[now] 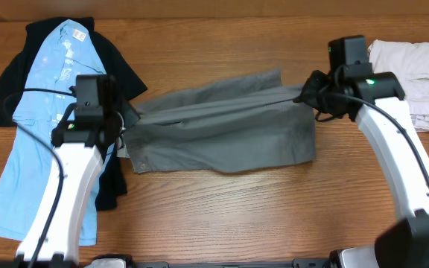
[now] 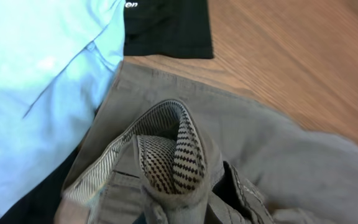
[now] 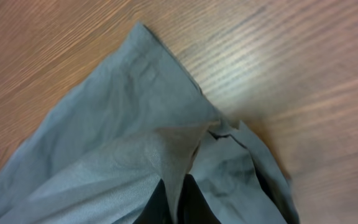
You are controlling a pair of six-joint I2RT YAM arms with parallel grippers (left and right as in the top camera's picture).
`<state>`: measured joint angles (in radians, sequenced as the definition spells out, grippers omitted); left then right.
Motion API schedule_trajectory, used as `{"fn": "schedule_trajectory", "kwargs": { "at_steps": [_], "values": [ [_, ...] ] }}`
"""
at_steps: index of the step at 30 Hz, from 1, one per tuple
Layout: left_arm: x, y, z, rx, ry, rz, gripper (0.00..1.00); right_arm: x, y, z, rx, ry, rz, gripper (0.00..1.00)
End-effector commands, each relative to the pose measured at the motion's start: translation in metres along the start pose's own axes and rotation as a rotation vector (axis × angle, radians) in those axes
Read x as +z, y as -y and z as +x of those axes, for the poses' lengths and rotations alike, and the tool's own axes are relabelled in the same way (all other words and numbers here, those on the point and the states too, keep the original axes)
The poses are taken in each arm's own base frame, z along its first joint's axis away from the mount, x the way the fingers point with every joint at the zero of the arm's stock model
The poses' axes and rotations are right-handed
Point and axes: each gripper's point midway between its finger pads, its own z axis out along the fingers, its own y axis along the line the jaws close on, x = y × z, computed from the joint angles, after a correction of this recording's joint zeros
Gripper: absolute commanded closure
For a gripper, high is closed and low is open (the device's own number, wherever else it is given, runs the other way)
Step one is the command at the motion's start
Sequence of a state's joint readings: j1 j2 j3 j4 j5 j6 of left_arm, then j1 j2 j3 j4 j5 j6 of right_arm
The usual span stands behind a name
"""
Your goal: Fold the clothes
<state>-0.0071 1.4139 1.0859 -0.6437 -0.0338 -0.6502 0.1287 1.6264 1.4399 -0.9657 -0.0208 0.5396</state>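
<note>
shorts (image 1: 222, 130): plain grey-olive with no print; they look greyer in the right wrist view.
lining (image 2: 166, 155): cream inside the waistband, one part with fine dark stripes, the next with rows of black dots.
blue shirt (image 1: 47, 97): light blue and plain, with faint whitish marks near the collar.
black shirt (image 1: 121, 67): solid black, with a bit of small white lettering in the left wrist view.
beige garment (image 1: 415, 71): off-white to beige, unpatterned.
table (image 1: 222, 216): mid-brown wood with darker grain lines.
left arm (image 1: 69, 193): white shell, black wrist, small green light.
right arm (image 1: 401, 156): white shell, black wrist, small green light.
</note>
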Motion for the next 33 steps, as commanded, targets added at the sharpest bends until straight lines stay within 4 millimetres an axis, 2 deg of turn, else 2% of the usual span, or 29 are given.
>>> {"fn": "schedule_trajectory", "kwargs": {
  "at_steps": [1,5,10,14,15,16,18,19,20,22,24,27,30,33],
  "values": [
    [0.027,-0.029,-0.011,0.014,0.042,-0.149,0.96,0.017,0.02,-0.033,-0.001,0.104,0.113,0.96],
    [0.046,-0.034,-0.012,0.006,0.047,-0.187,0.96,0.044,0.016,-0.042,-0.012,0.114,0.106,0.96],
    [0.061,-0.037,-0.018,0.006,0.077,-0.212,0.96,0.079,0.007,-0.053,-0.023,0.129,0.072,0.96],
    [0.063,-0.04,-0.022,-0.009,0.098,-0.233,0.95,0.093,0.002,-0.058,-0.027,0.141,0.049,0.96],
    [0.063,-0.042,-0.023,-0.015,0.103,-0.241,0.92,0.097,0.002,-0.059,-0.029,0.144,0.047,0.93],
    [0.063,-0.042,-0.023,-0.015,0.104,-0.243,0.81,0.1,0.0,-0.06,-0.037,0.147,0.041,0.83],
    [0.063,-0.042,-0.023,-0.015,0.106,-0.244,0.47,0.105,-0.001,-0.059,-0.054,0.142,0.034,0.47],
    [0.063,-0.042,-0.023,-0.014,0.107,-0.244,0.33,0.106,-0.001,-0.059,-0.054,0.14,0.036,0.24],
    [0.063,-0.042,-0.023,-0.015,0.107,-0.243,0.21,0.106,0.0,-0.058,-0.054,0.136,0.037,0.11],
    [0.061,-0.041,-0.024,-0.015,0.11,-0.24,0.13,0.103,-0.003,-0.058,-0.072,0.132,0.023,0.0],
    [0.057,-0.039,-0.026,-0.014,0.107,-0.234,0.07,0.095,-0.008,-0.056,-0.085,0.122,-0.003,0.0],
    [0.043,-0.027,-0.031,0.012,0.09,-0.195,0.0,0.071,-0.01,-0.057,-0.101,0.119,-0.007,0.0],
    [0.022,-0.011,-0.035,0.065,0.046,-0.142,0.0,0.041,-0.013,-0.055,-0.169,0.1,-0.006,0.0],
    [0.002,0.002,-0.03,0.136,-0.034,-0.098,0.0,0.014,-0.012,-0.047,-0.225,0.061,0.001,0.0]
  ]
}}
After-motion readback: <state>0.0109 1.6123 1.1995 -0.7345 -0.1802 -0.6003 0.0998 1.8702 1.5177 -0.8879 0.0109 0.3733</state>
